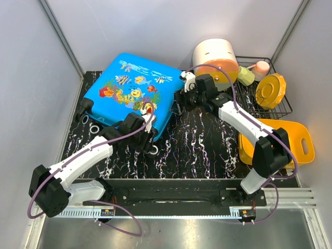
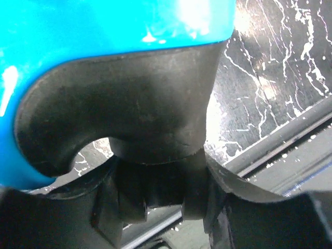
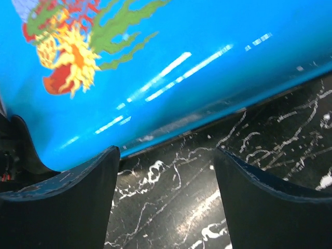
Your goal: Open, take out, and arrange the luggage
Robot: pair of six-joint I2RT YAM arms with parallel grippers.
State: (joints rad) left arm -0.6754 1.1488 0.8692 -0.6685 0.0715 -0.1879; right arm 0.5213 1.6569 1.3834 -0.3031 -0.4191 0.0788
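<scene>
Luggage (image 1: 132, 88): closed, nothing taken out. Right gripper (image 3: 167, 155): jaws wide, empty, beside shell. Left gripper (image 2: 155, 176): at wheel housing (image 2: 124, 109); grip unclear.

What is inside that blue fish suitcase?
Nothing inside shows: the luggage lies shut on the table, its printed outside covering whatever it holds. Only that and the black wheels are visible.

No legible text or labels anywhere
</scene>
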